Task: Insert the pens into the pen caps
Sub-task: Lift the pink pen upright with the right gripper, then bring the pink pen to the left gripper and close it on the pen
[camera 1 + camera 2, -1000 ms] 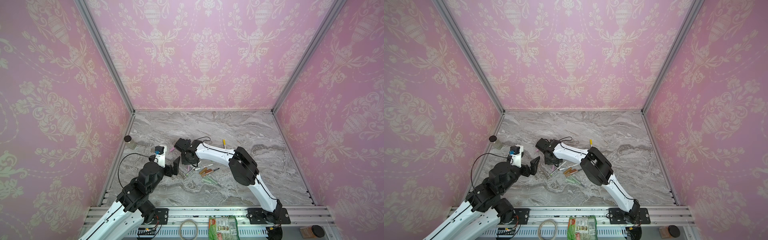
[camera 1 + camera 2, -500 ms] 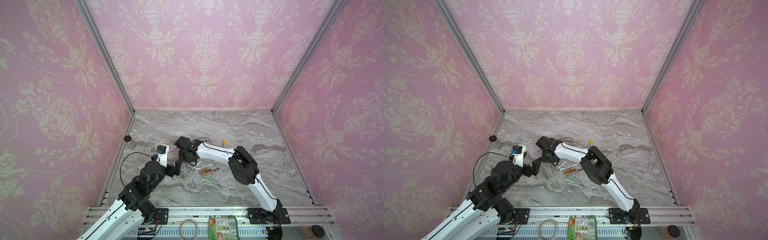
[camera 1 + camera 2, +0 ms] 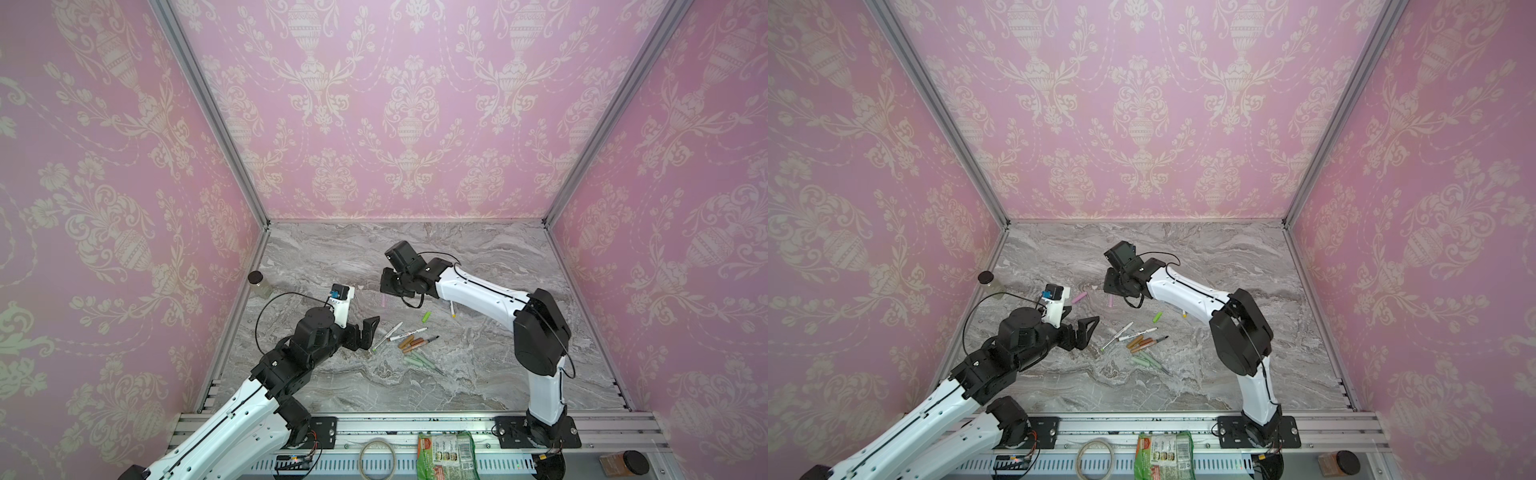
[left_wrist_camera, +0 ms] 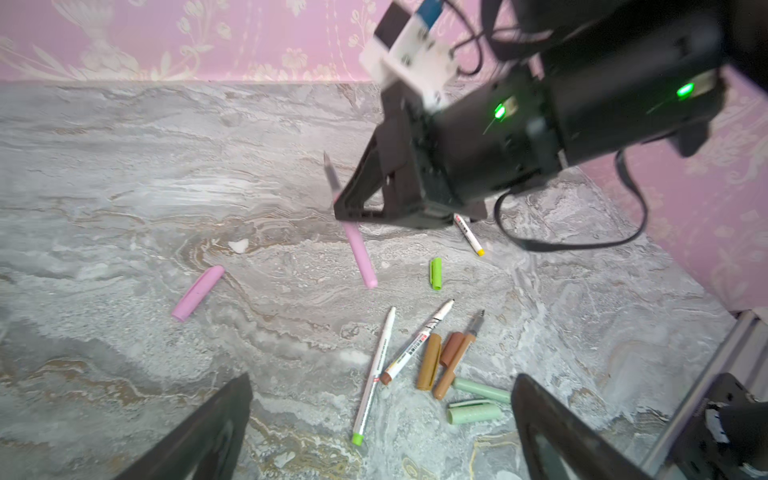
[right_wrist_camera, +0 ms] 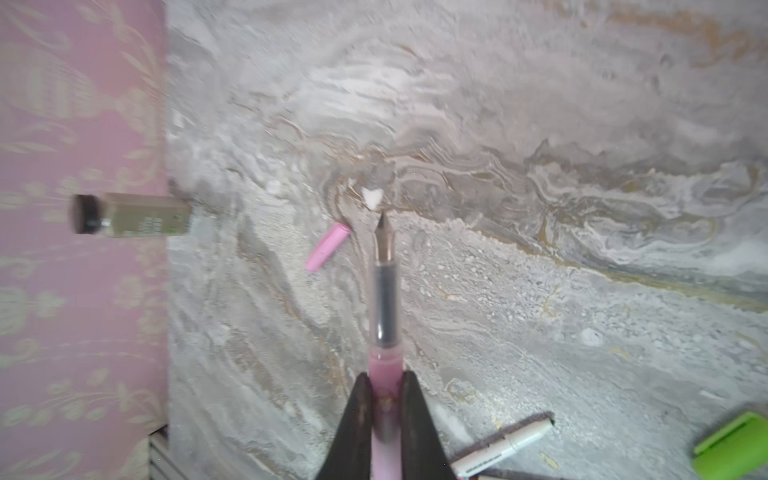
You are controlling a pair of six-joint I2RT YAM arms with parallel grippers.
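My right gripper (image 5: 384, 382) has clamped onto the pink pen (image 5: 385, 291) and lifted it off the bench (image 3: 478, 374). A second ago it sat lower, over the pile, with its jaws partly apart. The pen's dark tip pokes out ahead of the gripper. The pink cap (image 5: 328, 246) lies on the bench near that tip. My left gripper (image 3: 369, 332) stays wide open and empty, just beside the other pens (image 4: 415, 349).
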